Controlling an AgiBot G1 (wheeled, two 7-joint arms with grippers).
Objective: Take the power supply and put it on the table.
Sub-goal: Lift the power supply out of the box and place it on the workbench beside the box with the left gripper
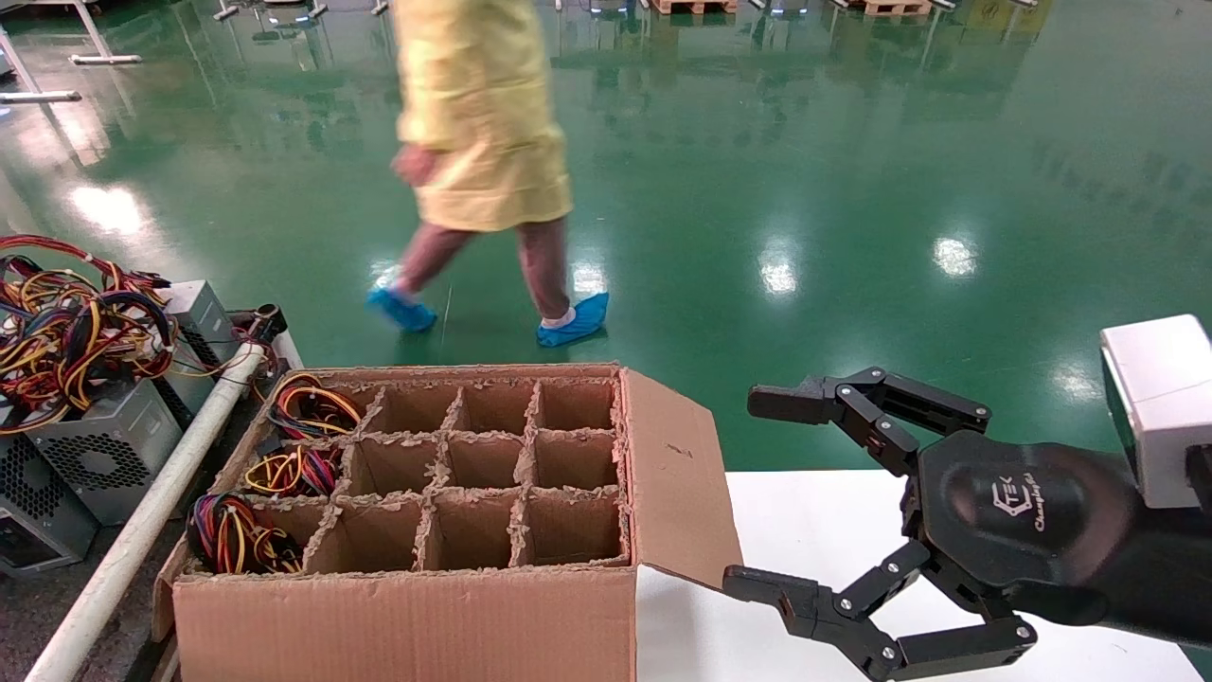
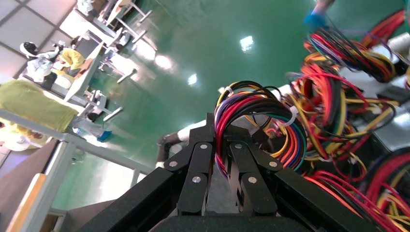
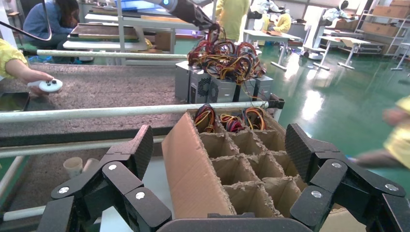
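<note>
Head view, right pincer [image 1: 743, 493]: spread wide, empty, hovering over the white surface [image 1: 814, 530] beside the cardboard box [image 1: 407, 616].
Left pincer [image 2: 221, 140]: fingers clamped on the wire bundle [image 2: 251, 104] of a power supply [image 3: 212, 89] in the stack beyond the box.
Box cells: three at the robot's left hold wires.

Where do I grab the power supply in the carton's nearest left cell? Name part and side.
Its wire bundle, from straight above: carton cell walls hide the casing; only looped wires stand proud. The open right gripper hovers beside the carton. The left gripper is shut on another bundle.
</note>
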